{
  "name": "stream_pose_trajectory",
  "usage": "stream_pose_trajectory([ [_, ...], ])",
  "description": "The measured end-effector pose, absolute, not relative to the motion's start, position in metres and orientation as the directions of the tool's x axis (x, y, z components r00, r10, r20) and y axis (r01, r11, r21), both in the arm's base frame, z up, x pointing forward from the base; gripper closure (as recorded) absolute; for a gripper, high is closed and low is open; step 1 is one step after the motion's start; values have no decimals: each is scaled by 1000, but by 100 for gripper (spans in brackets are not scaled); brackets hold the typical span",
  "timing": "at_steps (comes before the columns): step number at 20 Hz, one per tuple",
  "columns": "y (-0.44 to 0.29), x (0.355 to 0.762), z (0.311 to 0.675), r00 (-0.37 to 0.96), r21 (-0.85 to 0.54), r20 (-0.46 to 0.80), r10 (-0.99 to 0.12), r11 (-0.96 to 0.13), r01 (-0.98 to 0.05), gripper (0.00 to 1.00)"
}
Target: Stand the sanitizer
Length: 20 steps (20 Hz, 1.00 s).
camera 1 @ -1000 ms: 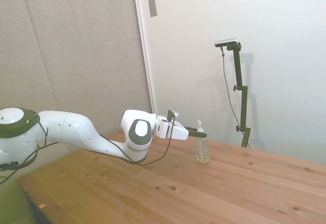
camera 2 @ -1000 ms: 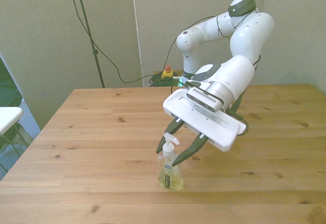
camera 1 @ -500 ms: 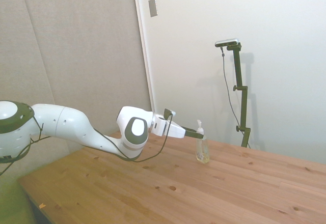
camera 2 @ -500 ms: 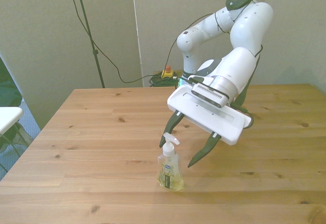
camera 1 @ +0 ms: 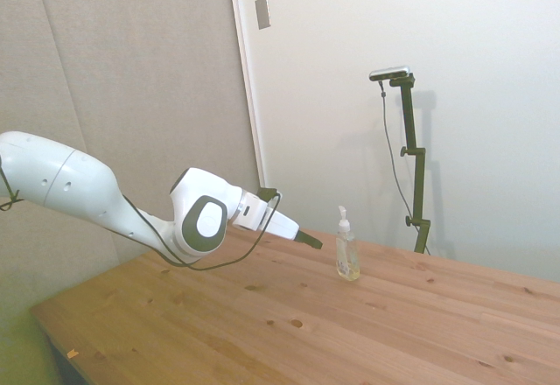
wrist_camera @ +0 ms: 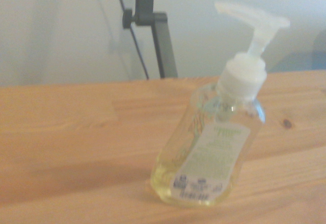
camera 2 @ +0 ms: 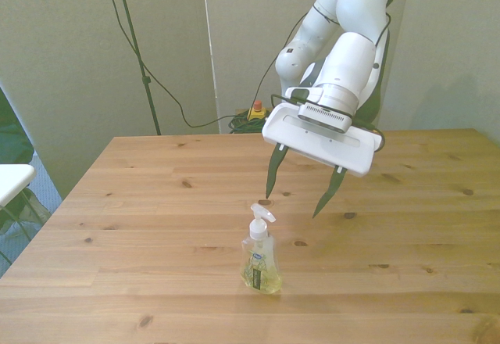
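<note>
The sanitizer (camera 2: 260, 262) stands upright on its base on the wooden table (camera 2: 141, 227), pump top uppermost, below and ahead of my gripper (camera 2: 299, 190), whose fingers I hold spread and empty, clear of it so nothing topples it.

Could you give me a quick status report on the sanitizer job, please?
Gripper open, clear of bottle. Sanitizer upright on table, untouched. Nothing in the way.
</note>
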State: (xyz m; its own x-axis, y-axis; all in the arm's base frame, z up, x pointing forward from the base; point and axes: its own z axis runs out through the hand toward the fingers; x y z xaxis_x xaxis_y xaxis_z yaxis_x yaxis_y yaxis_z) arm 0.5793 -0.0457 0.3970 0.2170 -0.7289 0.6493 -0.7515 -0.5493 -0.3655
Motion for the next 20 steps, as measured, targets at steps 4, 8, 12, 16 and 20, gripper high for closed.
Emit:
stream_pose_trajectory([
  [4, -53, 570, 396, 332, -302, 595, -732, -587, -751, 0],
  [8, -49, 579, 394, 444, -239, 529, -723, -630, -739, 0],
  [12, -40, 598, 390, 504, -205, 498, -706, -660, -722, 0],
  [16, -42, 596, 385, 531, -185, 492, -691, -678, -711, 0],
  [20, -56, 593, 387, 524, -192, 484, -701, -670, -718, 0],
])
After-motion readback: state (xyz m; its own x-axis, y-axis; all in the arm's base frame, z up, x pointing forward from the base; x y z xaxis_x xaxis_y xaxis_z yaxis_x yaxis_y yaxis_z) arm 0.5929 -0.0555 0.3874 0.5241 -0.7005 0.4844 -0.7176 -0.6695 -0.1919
